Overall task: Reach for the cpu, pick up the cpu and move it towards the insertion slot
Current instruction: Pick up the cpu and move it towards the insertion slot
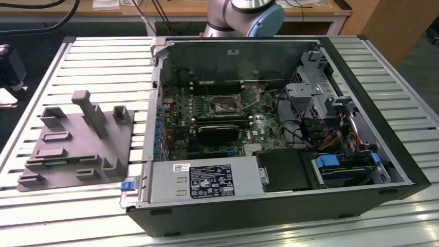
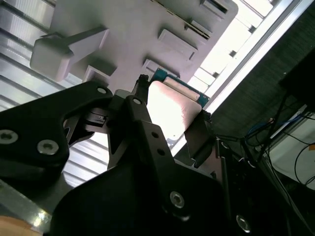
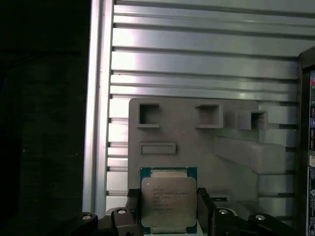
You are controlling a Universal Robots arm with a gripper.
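Fingers (image 3: 204, 209) clamped both sides of the cpu (image 3: 169, 199), chip flat, over the grey tray (image 3: 236, 132) nr the bench (image 3: 197, 64) edge. Insertion slot (image 1: 223, 106) well apart, inside the PC case (image 1: 288, 211) mid-bench.

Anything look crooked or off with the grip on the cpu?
Nothing stands out. The square silvery-beige cpu sits straight in the black gripper, a finger against each side in both wrist views, with the grey plastic moulded tray behind it.
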